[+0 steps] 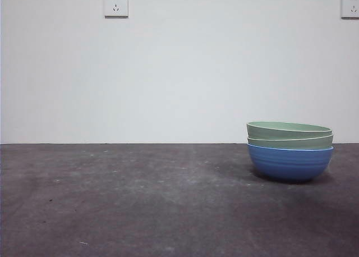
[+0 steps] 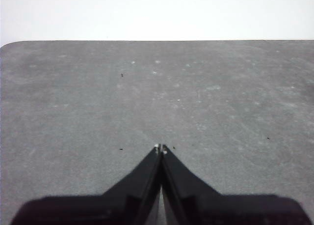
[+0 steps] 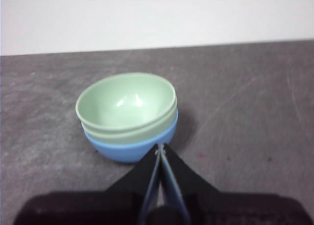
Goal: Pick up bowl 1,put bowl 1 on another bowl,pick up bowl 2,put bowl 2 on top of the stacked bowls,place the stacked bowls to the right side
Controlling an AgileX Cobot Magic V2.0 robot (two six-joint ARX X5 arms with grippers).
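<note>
The stacked bowls stand on the right part of the table in the front view: a blue ribbed bowl at the bottom with two pale green bowls nested in it. In the right wrist view the stacked bowls sit just beyond my right gripper, which is shut, holds nothing and does not touch them. My left gripper is shut over bare table, with no bowl in its view. Neither arm shows in the front view.
The dark grey tabletop stretches left of the stack. A white wall with two sockets stands behind the table's far edge.
</note>
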